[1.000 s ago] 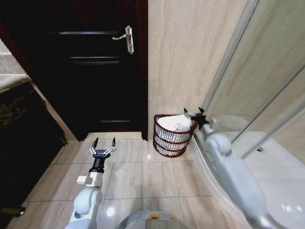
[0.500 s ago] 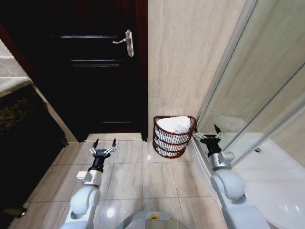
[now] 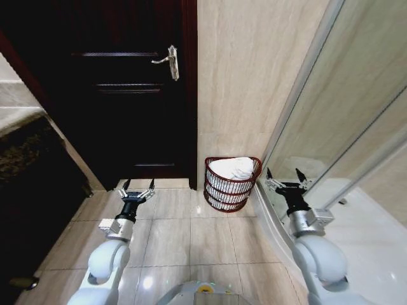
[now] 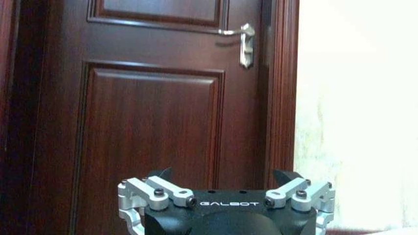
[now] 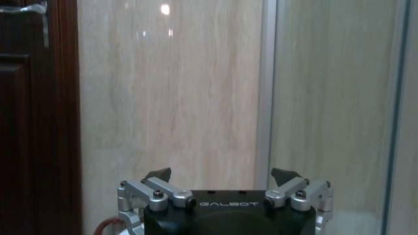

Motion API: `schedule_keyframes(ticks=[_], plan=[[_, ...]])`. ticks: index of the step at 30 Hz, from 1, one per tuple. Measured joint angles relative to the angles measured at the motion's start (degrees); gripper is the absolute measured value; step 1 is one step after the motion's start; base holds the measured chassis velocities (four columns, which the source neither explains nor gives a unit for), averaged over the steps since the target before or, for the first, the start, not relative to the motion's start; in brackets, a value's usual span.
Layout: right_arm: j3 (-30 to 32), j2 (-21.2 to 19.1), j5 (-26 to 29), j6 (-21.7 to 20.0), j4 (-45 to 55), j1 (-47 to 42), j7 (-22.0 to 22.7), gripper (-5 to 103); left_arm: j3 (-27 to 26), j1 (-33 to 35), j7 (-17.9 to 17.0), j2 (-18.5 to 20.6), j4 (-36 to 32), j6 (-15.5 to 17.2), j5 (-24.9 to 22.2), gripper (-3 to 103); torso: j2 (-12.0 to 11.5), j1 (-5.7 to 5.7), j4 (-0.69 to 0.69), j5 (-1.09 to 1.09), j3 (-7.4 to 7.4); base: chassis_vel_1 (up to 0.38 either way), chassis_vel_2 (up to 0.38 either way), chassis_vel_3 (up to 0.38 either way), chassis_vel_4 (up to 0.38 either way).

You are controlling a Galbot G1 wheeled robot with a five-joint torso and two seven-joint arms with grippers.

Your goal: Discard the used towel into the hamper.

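- The low, half-round hamper of dark reddish-brown wire bands stood on the tiled floor against the beige wall, between the dark wooden door and the glass shower screen.
- A crumpled white towel lay inside it, on top.
- My right gripper hung just beside the hamper, fingers wide open and empty.
- My left gripper waited before the door, also open, holding nothing.
- I judged the drop done; next I needed only to draw both arms in.
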Motion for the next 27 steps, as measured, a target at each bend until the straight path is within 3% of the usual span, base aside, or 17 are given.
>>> schedule_keyframes(ticks=[3, 9, 27], plan=[[0.2, 0.03, 2.19, -1.62, 0.51, -0.65, 0.09, 100, -0.17, -0.34, -0.6, 0.24, -1.49, 0.92, -0.34, 100, 0.65, 0.24, -0.01, 0.01, 0.41, 0.0, 0.0, 0.0, 0.0], [0.2, 0.5, -1.69, 0.62, 0.61, -0.79, -0.26, 100, -0.75, -0.09, -2.02, 0.97, -4.86, 2.97, 1.83, 100, 2.24, 0.92, 0.0, 0.01, 1.33, 0.0, 0.0, 0.0, 0.0], [-2.36, 3.83, -7.88, 3.72, 1.92, -3.24, -1.82, 100, -0.77, 1.86, -1.99, 0.16, -6.98, 2.98, 3.93, 100, 6.39, 2.36, -0.01, 0.01, 4.04, 0.0, 0.0, 0.0, 0.0]])
